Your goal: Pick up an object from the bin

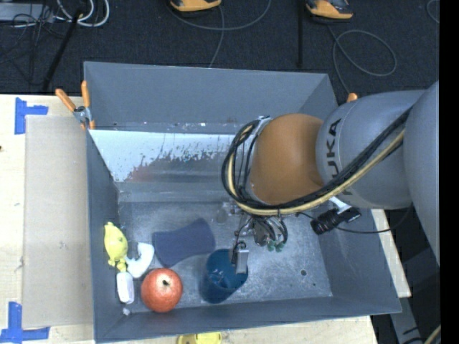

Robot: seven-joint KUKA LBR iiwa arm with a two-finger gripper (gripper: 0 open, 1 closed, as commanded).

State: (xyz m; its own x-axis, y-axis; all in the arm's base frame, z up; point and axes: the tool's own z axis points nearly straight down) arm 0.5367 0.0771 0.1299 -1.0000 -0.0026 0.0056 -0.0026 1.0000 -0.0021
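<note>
My gripper [239,258] hangs below the arm's orange cover, near the front middle of the bin. Its lower end is at the upper right rim of a dark blue cup [219,278] that lies on the bin floor. Whether it grips the rim is hidden. A flat dark blue pad [181,241] lies just left of the gripper, apart from it.
A red apple [161,289] sits left of the cup by the front wall. Further left, in the front left corner, are a yellow toy [115,244], a white curved piece [141,258] and a small white bottle [125,287]. The arm comes in from the right.
</note>
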